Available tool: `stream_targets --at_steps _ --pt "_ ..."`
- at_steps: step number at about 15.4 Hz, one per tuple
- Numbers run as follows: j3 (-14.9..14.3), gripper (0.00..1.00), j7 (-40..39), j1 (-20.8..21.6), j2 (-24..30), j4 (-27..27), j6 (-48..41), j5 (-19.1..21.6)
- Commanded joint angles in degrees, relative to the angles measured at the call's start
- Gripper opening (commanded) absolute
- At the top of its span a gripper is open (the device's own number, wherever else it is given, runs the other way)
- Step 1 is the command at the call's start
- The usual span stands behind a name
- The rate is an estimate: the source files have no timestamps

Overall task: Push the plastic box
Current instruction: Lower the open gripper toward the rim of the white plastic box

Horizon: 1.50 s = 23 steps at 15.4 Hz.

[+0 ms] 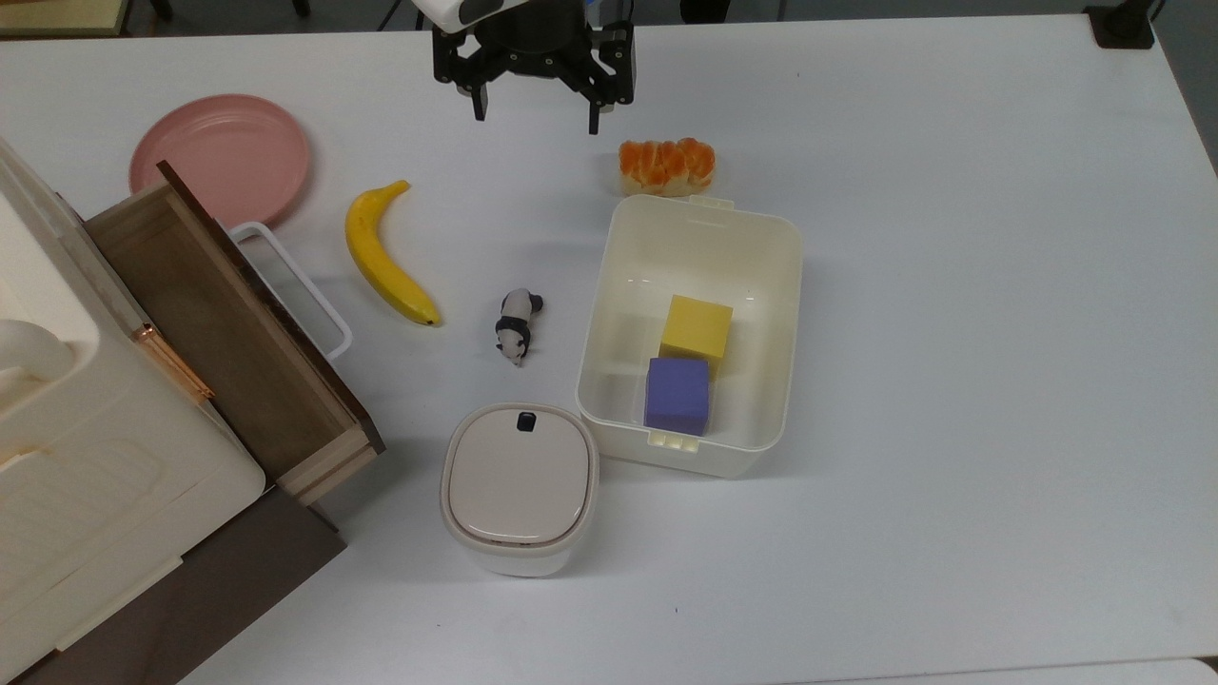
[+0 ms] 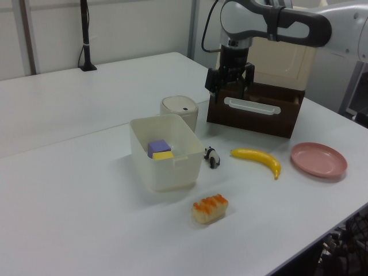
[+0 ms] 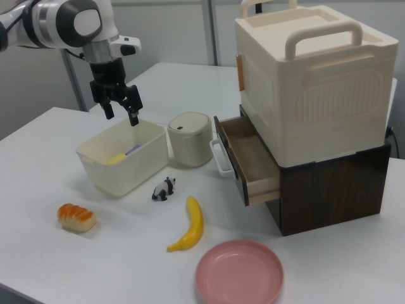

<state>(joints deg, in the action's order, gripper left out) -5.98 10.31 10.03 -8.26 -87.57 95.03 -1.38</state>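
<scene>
The fingers (image 1: 534, 107) hang spread wide and empty above the worktop (image 1: 952, 285), apart from the plastic box (image 1: 692, 333). The plastic box sits open on the worktop and holds a yellow block (image 1: 697, 326) touching a purple block (image 1: 677, 395). Beside the plastic box stands a lidded container (image 1: 520, 487), and a bread roll (image 1: 667, 166) lies against its short end in the top view.

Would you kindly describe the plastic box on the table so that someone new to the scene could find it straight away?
Start at the big storage case with the open wooden drawer; in the top view, move right past the banana and the toy panda. The plastic box is the large cream bin there. Unlike the smaller lidded container beside it, it is open and holds a yellow block and a purple block.
</scene>
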Motion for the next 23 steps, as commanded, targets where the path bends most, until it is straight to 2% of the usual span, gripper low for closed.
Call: stream_targets --at_steps 1,8,12,15,19,23 --pt "0.18 1.0 -4.99 0.78 0.7 -1.55 0.24 -0.12" --pt "0.53 1.0 -5.21 0.87 -0.36 -1.38 0.33 -0.55" --pt "0.53 1.0 -9.59 0.96 -0.79 -1.64 1.12 0.06" --pt "0.53 1.0 -18.1 0.96 -2.2 -1.73 2.79 0.59" --pt "0.09 1.0 -31.63 0.7 -2.64 -1.82 3.06 4.37" --pt "-0.08 1.0 -52.1 0.34 -4.66 -1.73 4.36 3.58"
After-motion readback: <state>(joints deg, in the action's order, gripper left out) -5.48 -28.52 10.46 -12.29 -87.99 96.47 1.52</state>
